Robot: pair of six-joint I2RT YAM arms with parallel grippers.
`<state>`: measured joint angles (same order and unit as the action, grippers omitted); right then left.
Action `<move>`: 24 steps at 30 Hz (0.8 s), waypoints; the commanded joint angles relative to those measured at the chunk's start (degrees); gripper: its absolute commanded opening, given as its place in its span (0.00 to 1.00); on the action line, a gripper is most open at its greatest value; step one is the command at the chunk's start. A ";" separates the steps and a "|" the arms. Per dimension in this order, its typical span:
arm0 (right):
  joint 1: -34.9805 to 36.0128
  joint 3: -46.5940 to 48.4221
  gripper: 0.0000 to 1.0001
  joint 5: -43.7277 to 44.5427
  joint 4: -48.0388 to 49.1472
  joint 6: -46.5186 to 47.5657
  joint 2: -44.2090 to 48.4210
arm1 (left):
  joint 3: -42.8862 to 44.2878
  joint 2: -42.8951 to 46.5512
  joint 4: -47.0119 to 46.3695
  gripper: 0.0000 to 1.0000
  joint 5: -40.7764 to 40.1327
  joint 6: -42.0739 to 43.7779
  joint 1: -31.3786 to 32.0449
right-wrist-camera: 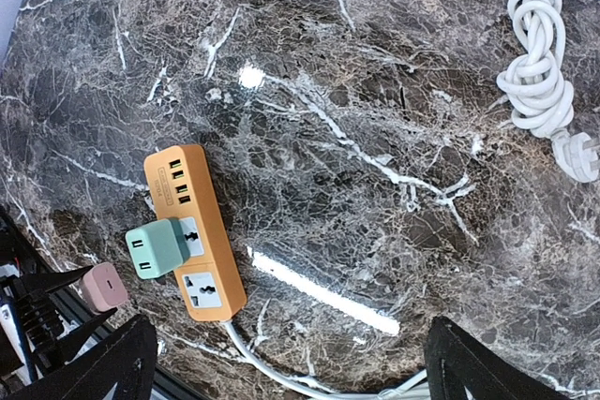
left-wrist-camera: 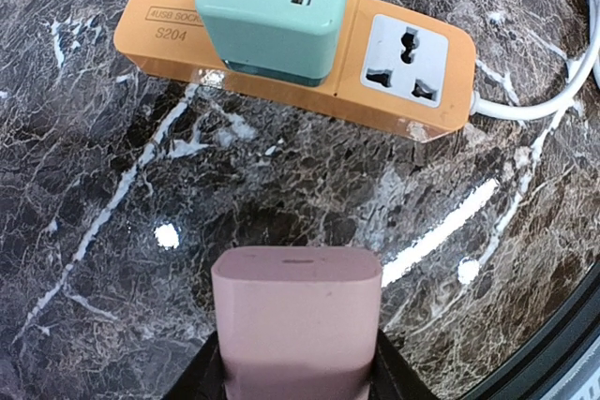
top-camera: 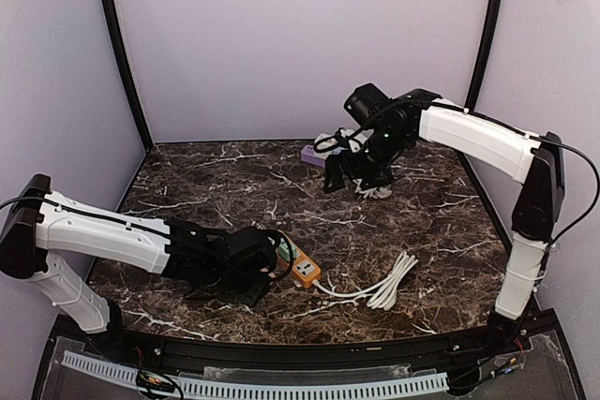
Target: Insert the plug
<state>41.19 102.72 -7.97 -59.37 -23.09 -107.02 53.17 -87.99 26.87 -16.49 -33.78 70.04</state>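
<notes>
My left gripper (left-wrist-camera: 296, 367) is shut on a pink plug adapter (left-wrist-camera: 296, 311) and holds it low over the marble table, a short way in front of the orange power strip (left-wrist-camera: 169, 35). A green adapter (left-wrist-camera: 275, 16) sits plugged into the strip's middle socket. The socket beside it (left-wrist-camera: 408, 61), at the cable end, is free. In the top view my left gripper (top-camera: 248, 271) is just left of the strip (top-camera: 302, 269). My right gripper (right-wrist-camera: 291, 372) is open and empty, raised above the back of the table (top-camera: 361, 175). Its view shows the strip (right-wrist-camera: 211, 292) and the pink adapter (right-wrist-camera: 103, 286).
The strip's white cable (top-camera: 380, 288) lies looped at the front right. A purple power strip (top-camera: 314, 155) with a coiled white cord (right-wrist-camera: 542, 81) lies at the back, under my right arm. Grey walls stand on three sides.
</notes>
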 commanded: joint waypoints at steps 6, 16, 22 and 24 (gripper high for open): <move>-0.41 -3.36 0.99 -2.80 5.98 -7.13 3.40 | -3.94 7.12 3.99 0.01 -2.66 3.78 0.27; -0.33 -2.70 0.99 -4.32 10.04 -11.79 3.68 | -5.21 13.72 5.92 0.01 -8.44 11.01 -1.22; 0.00 -3.66 0.99 -9.84 14.62 -12.32 4.54 | -5.86 17.58 3.06 0.01 -8.68 16.57 -4.36; 0.11 -3.52 0.99 -10.86 15.25 -12.44 4.63 | -6.56 19.41 1.04 0.01 -8.11 18.68 -5.33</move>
<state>41.19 99.77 -14.98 -48.40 -34.52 -104.81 48.14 -72.49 30.57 -23.83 -20.51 66.74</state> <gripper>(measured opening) 0.986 0.417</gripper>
